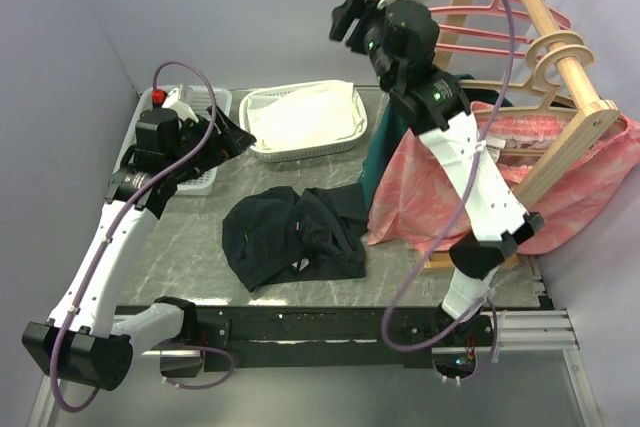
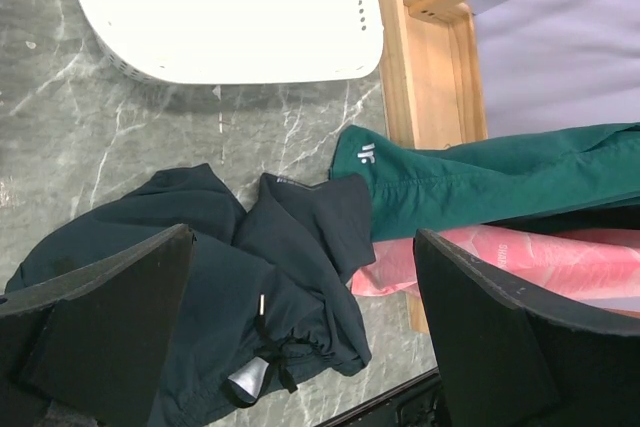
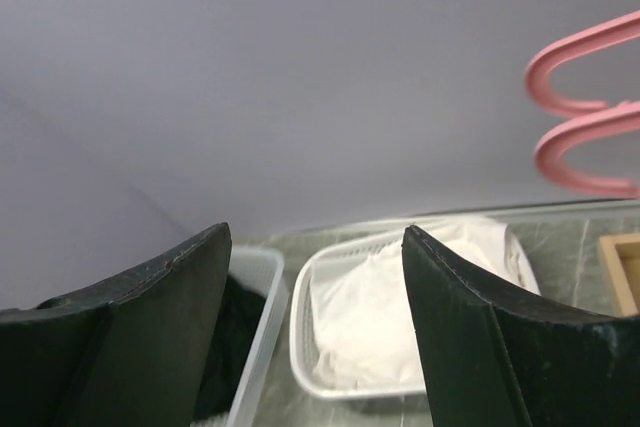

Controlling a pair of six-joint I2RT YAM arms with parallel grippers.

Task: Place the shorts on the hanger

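Right gripper (image 3: 312, 237) spread wide, white basket (image 3: 297, 327) of cloth (image 3: 370, 317) beyond — pink hanger hooks (image 3: 542, 154) upper right

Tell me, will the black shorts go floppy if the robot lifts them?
Probably floppy: the black shorts lie crumpled in soft folds, so they would likely droop. They look thin, so probably light. Pushed, they would likely bunch up rather than slide.
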